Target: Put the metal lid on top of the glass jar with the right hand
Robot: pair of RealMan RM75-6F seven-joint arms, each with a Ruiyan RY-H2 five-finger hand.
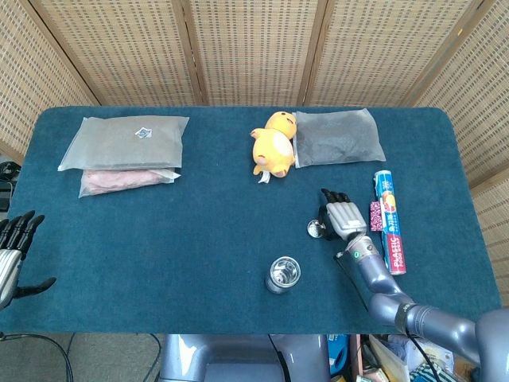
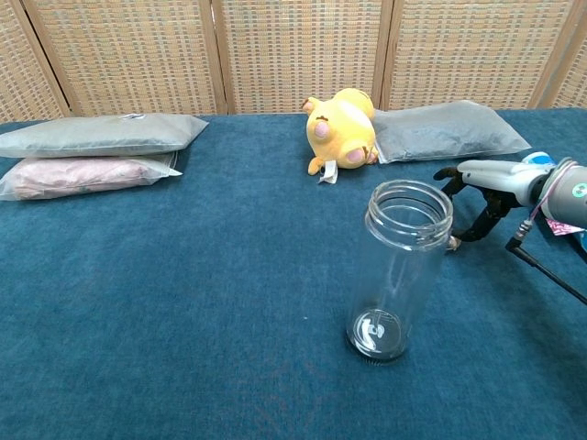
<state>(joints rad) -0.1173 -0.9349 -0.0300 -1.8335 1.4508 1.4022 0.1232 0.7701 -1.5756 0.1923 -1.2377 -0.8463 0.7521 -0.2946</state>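
Note:
The empty glass jar stands upright and open near the table's front edge. The small round metal lid lies flat on the blue cloth, behind and to the right of the jar. In the chest view the jar hides most of it and only its edge shows. My right hand hovers just right of the lid, fingers arched down with the fingertips at the lid's rim. The lid still rests on the table. My left hand hangs off the front left corner, fingers spread, holding nothing.
A yellow plush toy and a grey pouch lie at the back. Two flat packets are stacked at the back left. A plastic-wrap tube and a small pink packet lie right of my right hand.

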